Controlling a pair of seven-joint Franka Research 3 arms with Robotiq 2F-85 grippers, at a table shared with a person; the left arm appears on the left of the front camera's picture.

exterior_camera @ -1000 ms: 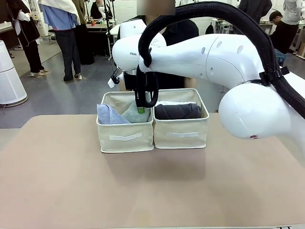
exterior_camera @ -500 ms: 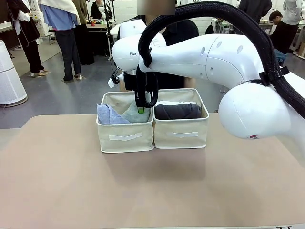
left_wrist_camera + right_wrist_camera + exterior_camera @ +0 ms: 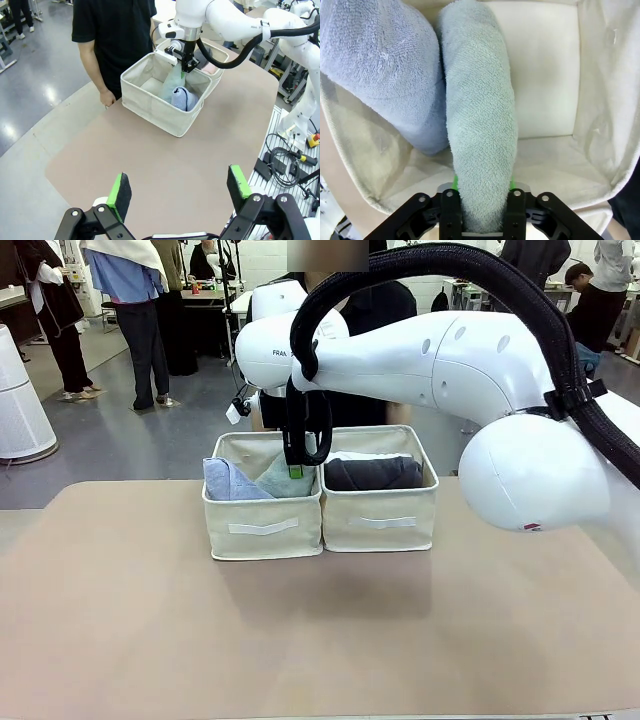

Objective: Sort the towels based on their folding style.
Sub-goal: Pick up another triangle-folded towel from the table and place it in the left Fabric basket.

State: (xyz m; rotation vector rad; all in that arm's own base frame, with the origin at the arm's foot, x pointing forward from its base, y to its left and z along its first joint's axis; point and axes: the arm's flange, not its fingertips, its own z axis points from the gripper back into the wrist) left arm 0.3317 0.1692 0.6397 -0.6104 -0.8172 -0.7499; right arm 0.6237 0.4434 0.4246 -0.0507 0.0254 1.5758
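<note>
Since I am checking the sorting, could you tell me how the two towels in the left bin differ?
The lavender-blue towel is bluish and bulkier; the pale grey-green towel is greenish and slimmer. The lavender-blue one lies free against the bin wall, while the grey-green one's end sits between the right gripper fingers. Both are terry and touch.

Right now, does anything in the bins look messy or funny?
Nothing stands out. The pale grey-green towel leans beside the lavender-blue towel in the left bin, its tip between the right gripper's pads. The dark grey towel lies in the right bin.
</note>
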